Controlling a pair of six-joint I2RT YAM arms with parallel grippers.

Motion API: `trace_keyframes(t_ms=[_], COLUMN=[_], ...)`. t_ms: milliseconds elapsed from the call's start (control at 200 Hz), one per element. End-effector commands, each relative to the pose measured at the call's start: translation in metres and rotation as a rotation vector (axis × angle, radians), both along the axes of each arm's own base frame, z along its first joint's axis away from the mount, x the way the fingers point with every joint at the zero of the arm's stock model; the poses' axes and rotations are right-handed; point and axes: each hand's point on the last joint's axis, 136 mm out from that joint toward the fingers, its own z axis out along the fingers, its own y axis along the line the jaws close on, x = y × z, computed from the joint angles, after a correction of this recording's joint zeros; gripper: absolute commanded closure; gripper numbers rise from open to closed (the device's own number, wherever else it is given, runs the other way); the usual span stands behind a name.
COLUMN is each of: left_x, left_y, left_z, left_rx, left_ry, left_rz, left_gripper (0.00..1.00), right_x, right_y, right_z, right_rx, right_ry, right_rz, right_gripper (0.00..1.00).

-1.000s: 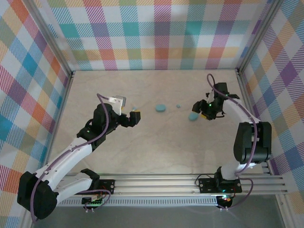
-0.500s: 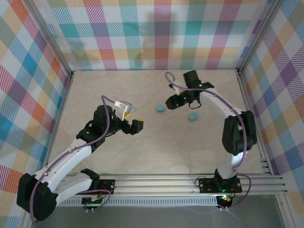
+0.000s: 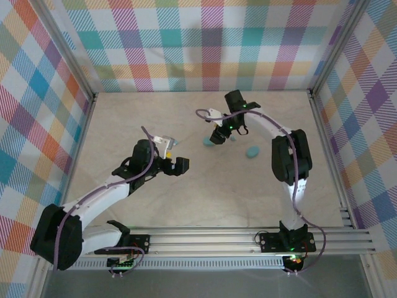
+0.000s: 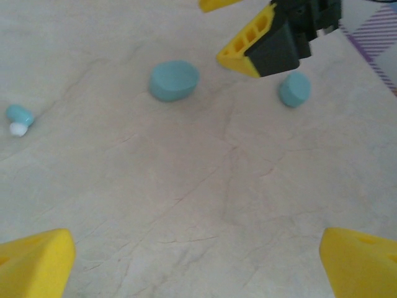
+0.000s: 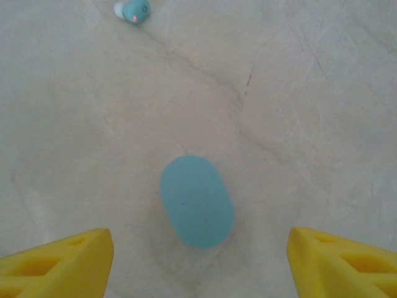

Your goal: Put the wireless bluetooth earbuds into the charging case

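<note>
Table (image 3: 205, 205): the pale marbled top is carrying everything; the widest bare room is lying on my near side, so I am planning any carrying across there.
Walls (image 3: 205, 49): plaid panels are closing in three sides; the work is sitting mid-table, well apart from the side walls; my right arm is arching close to the back one, so I am judging that lifts should be going upward and toward me.
Right gripper (image 5: 198, 248): it is hovering over the nearer case with the jaws spread wide and holding nothing; the case is lying centred ahead of them, untouched.
Left gripper (image 3: 178, 164): it is hanging fully open and empty over bare table, facing the same case from the other side; the two grippers are standing near each other, so I am favouring moving one at a time.
Nearer case (image 5: 196, 200): a rounded teal shell is lying flat and looking closed; I cannot tell where its seam is running; I am judging a centred, level pinch across its narrow width is steadying it best.
Second case (image 3: 252, 151): it is lying apart, toward my right.
Earbud (image 5: 134, 10): a tiny teal nub with a white tip is lying loose on the table beyond the nearer case, not yet inserted; it is looking liable to roll, so a slow, low pinch is suiting it.
</note>
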Motion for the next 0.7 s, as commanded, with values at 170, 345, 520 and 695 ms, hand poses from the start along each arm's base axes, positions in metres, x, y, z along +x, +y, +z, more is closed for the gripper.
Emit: trace_keyframes(t_ms=[170, 345, 520, 695], left_x=[0.032, 0.038, 0.038, 0.039], left_y=[0.011, 0.015, 0.02, 0.025], left_z=[-0.011, -0.015, -0.019, -0.014], left_rx=[-0.012, -0.012, -0.006, -0.009], left_ry=[0.081, 0.098, 0.11, 0.094], left_rz=[0.122, 0.137, 0.15, 0.156], left_gripper=[0.0, 0.0, 0.0, 0.0], right_x=[-0.005, -0.002, 0.0, -0.007], right_y=[0.01, 0.014, 0.014, 0.012], right_z=[-0.041, -0.059, -0.073, -0.083], right_rx=[-0.122, -0.167, -0.203, -0.232], right_ry=[0.023, 0.036, 0.052, 0.093], right_rz=[0.129, 0.143, 0.166, 0.184], right_gripper=[0.26, 0.26, 0.27, 0.35])
